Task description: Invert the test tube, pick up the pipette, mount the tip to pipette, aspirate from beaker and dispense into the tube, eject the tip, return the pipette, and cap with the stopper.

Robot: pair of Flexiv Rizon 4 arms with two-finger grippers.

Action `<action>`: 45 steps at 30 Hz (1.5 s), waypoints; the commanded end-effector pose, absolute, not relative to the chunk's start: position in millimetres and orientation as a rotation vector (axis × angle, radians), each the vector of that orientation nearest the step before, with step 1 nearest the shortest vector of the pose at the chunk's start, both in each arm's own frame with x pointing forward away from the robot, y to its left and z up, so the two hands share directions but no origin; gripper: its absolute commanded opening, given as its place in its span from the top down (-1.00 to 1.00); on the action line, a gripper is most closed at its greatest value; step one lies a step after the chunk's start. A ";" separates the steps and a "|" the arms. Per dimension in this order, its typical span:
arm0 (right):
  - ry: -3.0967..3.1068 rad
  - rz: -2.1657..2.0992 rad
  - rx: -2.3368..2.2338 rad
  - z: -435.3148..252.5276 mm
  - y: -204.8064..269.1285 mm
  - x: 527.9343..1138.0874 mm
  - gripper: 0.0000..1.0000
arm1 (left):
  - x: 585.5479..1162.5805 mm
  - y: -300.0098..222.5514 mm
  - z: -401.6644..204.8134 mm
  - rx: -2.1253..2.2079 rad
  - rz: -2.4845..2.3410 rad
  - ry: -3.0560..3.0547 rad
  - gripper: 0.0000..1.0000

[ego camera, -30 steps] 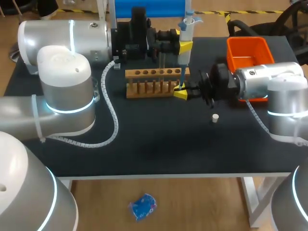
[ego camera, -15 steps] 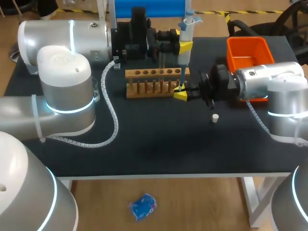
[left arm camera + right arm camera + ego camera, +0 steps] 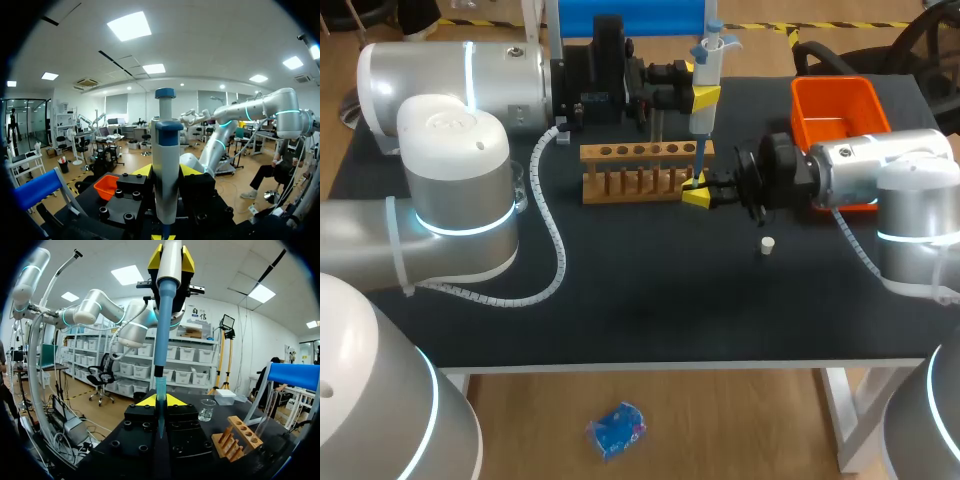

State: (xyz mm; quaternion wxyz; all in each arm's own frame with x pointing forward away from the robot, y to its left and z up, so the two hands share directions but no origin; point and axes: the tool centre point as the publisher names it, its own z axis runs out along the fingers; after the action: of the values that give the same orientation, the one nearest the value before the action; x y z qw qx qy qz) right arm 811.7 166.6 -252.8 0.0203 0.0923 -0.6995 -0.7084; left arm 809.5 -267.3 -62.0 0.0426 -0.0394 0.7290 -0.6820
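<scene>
As left end effector (image 3: 704, 97) grips pipette (image 3: 707, 56) — upright, pointing down

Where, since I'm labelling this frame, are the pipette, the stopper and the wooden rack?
pipette (image 3: 706, 62), head view, on its upper body.
stopper (image 3: 768, 244), head view, on its top.
wooden rack (image 3: 588, 153), head view, on the top plank's left end.

Orange bin (image 3: 835, 85) on black table (image 3: 650, 290)

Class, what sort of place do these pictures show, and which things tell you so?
Probably a laboratory bench for robotic liquid handling: a pipette held beside a wooden test tube rack, and a glass beaker on the table.
</scene>
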 end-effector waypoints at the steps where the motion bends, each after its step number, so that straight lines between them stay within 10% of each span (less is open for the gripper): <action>1: -2.172 -2.199 0.291 -251.9 166.2 811.3 1.00 | 809.3 -266.8 -62.7 -0.119 -2.090 2.226 1.00; 45: -2.143 -2.219 0.294 -246.8 170.0 814.0 1.00 | 809.3 -266.8 -62.7 -0.119 -2.090 2.226 1.00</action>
State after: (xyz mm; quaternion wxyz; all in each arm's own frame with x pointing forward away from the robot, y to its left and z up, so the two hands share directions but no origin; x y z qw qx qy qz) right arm 812.3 169.7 -247.7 0.0209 0.0932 -0.6921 -0.7154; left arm 809.7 -267.2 -61.5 0.0430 -0.0392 0.7289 -0.6822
